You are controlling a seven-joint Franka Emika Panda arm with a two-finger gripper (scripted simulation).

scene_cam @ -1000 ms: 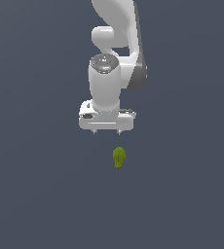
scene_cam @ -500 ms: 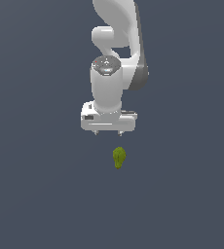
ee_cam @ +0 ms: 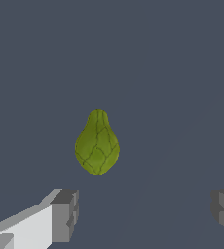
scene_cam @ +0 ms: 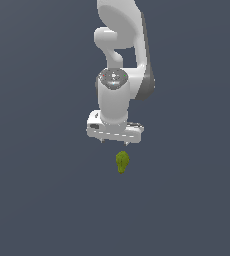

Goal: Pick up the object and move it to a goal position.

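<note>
The object [scene_cam: 121, 162] is a small olive-green, lumpy pear-like thing lying on the dark grey floor. It also shows in the wrist view [ee_cam: 97, 144], with ridged lines on its skin and its narrow end pointing away from the fingers. My white gripper [scene_cam: 115, 142] hangs above and just behind it, pointing down, not touching it. The gripper [ee_cam: 145, 214] is open and empty: its two grey fingertips [ee_cam: 65, 214] stand wide apart, wider than the object.
The flat dark grey floor [scene_cam: 42, 200] spreads all around. The white arm [scene_cam: 122, 55] rises behind the gripper. No goal marker shows.
The gripper has shifted a little toward the exterior view's right and slightly down, closer to the object. The object has not moved.
</note>
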